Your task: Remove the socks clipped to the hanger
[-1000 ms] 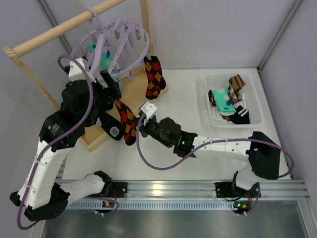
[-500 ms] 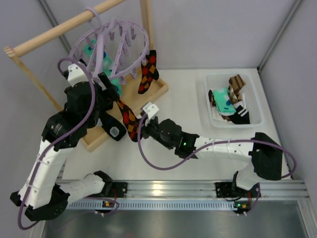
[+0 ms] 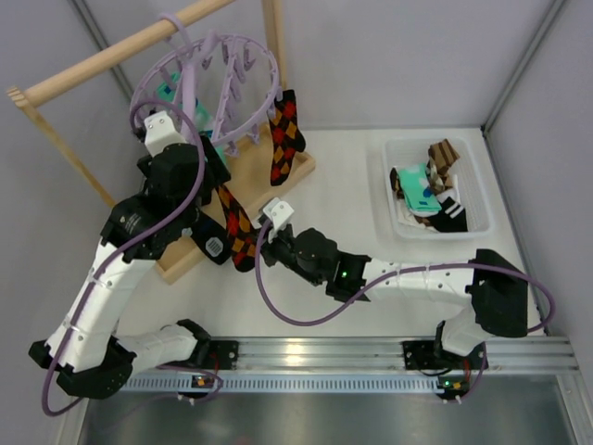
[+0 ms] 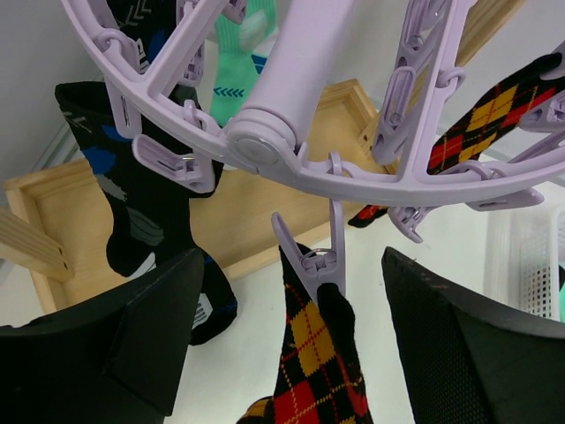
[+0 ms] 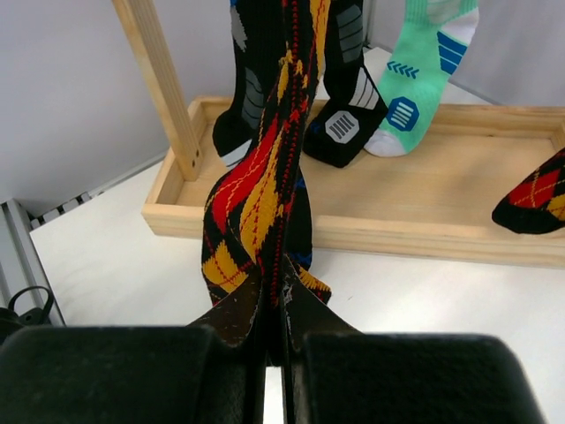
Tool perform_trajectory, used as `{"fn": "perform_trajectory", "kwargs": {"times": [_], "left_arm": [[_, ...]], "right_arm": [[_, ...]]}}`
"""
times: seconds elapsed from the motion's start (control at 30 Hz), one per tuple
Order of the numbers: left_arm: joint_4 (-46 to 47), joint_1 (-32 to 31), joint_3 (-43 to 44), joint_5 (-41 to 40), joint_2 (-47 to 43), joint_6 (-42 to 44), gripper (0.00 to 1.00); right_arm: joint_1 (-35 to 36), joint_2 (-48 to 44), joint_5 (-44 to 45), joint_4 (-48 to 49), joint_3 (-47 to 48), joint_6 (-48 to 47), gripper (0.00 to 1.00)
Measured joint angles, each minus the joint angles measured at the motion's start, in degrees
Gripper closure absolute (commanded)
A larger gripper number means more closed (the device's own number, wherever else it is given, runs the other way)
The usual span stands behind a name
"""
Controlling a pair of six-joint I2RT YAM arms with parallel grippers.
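Up at the back left, hooked over the wooden rod (image 3: 102,60) and tilted: the hanger (image 3: 188,82). Clipped to its near rim, an argyle sock (image 3: 239,227), stretched taut down and forward toward the right gripper (image 3: 260,245). Pressed together on that sock's lower end, the right fingers (image 5: 235,316), with a fold of red, yellow and black fabric pinched between them. Just under the ring, the left gripper (image 4: 291,265), spread wide on either side of the clip (image 4: 311,256) biting the sock's top, and clear of both clip and sock. Also pegged to the ring: a second argyle sock (image 3: 285,139) on the right side, a black sock (image 4: 132,185) with white and blue marks on the left, and a teal sock (image 4: 231,79) farther back. Below all of these, the wooden base (image 5: 424,212) of the frame, with sock toes dangling just over it. Well apart, on the right of the table (image 3: 343,176), a white bin (image 3: 482,199) with loose socks (image 3: 426,195) heaped in it, striped, teal and black among them.
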Motion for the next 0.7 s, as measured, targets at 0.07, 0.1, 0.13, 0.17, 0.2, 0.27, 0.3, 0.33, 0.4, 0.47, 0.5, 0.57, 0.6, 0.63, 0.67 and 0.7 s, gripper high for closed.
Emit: {"fn": "perform_trajectory", "kwargs": {"times": [0.07, 0.1, 0.13, 0.17, 0.2, 0.27, 0.3, 0.33, 0.4, 0.47, 0.5, 0.57, 0.6, 0.63, 0.67, 0.7], "left_arm": [[0.50, 0.00, -0.39, -0.42, 0.44, 0.02, 0.18], [0.79, 0.00, -0.55, -0.63, 0.70, 0.07, 0.19], [1.07, 0.00, -0.66, -0.92, 1.01, 0.13, 0.22], [1.38, 0.00, -0.70, -1.22, 1.31, 0.24, 0.24], [1.66, 0.02, -0.70, -1.49, 1.60, 0.42, 0.25], [2.38, 0.20, -0.74, -1.70, 2.12, 0.72, 0.33], [2.95, 0.37, -0.87, -1.73, 2.29, 0.90, 0.36], [3.32, 0.55, -0.98, -1.79, 2.43, 1.11, 0.38], [4.09, 1.18, -1.14, -1.86, 2.80, 1.62, 0.51], [4.76, 1.90, -1.42, -1.84, 3.15, 2.23, 0.52], [5.20, 2.21, -1.62, -1.81, 3.19, 2.49, 0.54], [5.90, 2.62, -1.95, -1.66, 3.26, 3.06, 0.59], [6.29, 2.80, -2.10, -1.53, 3.26, 3.32, 0.69], [6.54, 2.99, -2.21, -1.33, 3.26, 3.43, 0.75], [6.95, 3.26, -2.29, -1.01, 3.26, 3.93, 0.79], [7.30, 3.41, -2.38, -0.81, 3.26, 4.26, 0.91]], "right_arm": [[0.15, 0.00, 0.00, -0.02, 0.00, 0.00, 1.00], [0.24, 0.00, -0.02, -0.02, 0.00, 0.00, 1.00], [0.31, -0.02, -0.02, -0.02, 0.00, -0.02, 1.00], [0.33, -0.02, -0.02, -0.02, 0.00, -0.02, 1.00], [0.35, 0.00, -0.02, -0.02, 0.00, -0.02, 1.00], [0.50, 0.00, 0.00, -0.04, 0.00, -0.04, 1.00], [0.61, 0.00, -0.02, -0.04, 0.00, -0.07, 1.00], [0.72, -0.02, -0.02, -0.04, 0.02, -0.09, 1.00], [0.96, 0.00, -0.02, -0.04, 0.02, -0.09, 1.00], [1.09, 0.00, -0.02, -0.04, 0.02, -0.09, 1.00], [1.18, 0.00, -0.02, -0.04, 0.02, -0.09, 1.00], [1.31, 0.00, -0.02, -0.04, 0.02, -0.11, 1.00], [1.40, 0.00, -0.02, -0.04, 0.02, -0.15, 1.00], [1.44, 0.00, -0.02, -0.04, 0.02, -0.31, 1.00], [1.49, 0.00, -0.02, -0.04, 0.02, -0.35, 1.00], [1.57, 0.00, 0.00, -0.07, 0.02, -0.39, 1.00]]}}
